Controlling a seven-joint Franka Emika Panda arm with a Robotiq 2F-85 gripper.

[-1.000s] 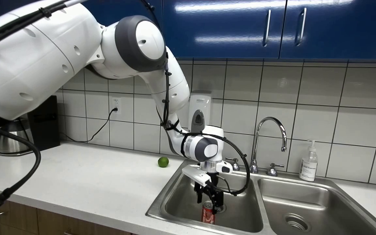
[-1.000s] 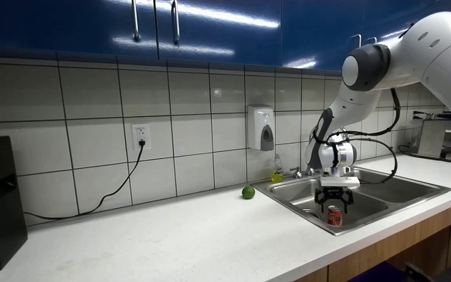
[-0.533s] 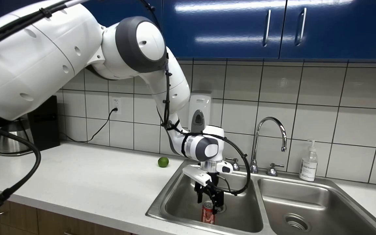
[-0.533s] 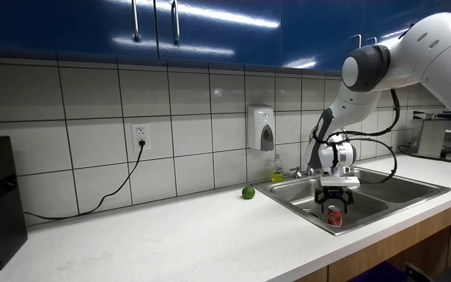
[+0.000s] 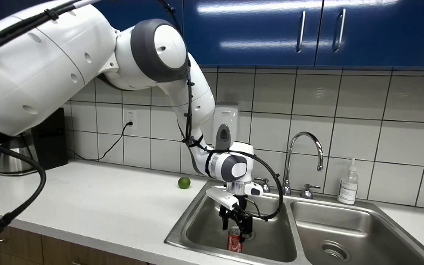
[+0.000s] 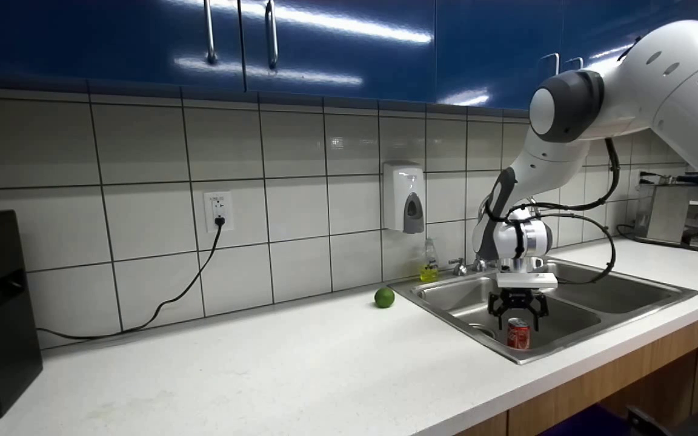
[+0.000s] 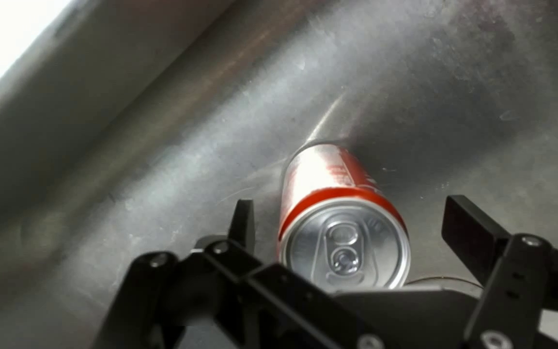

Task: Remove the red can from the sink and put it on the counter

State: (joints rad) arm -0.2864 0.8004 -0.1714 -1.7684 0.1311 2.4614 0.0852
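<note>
The jaws stand spread close to the can (image 7: pixel 344 218), which is upright in the sink (image 5: pixel 177 238); a green ball (image 5: pixel 184 182) sits on the desk (image 5: pixel 116 206)

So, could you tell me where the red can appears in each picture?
In an exterior view: red can, low, slightly right of centre.
In an exterior view: red can, lower right.
In the wrist view: red can, slightly right of and below centre.
Shared landmark: the steel sink it stands in.

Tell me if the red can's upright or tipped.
Upright: in both exterior views the red can stands in the sink, silvery top facing up.
</note>
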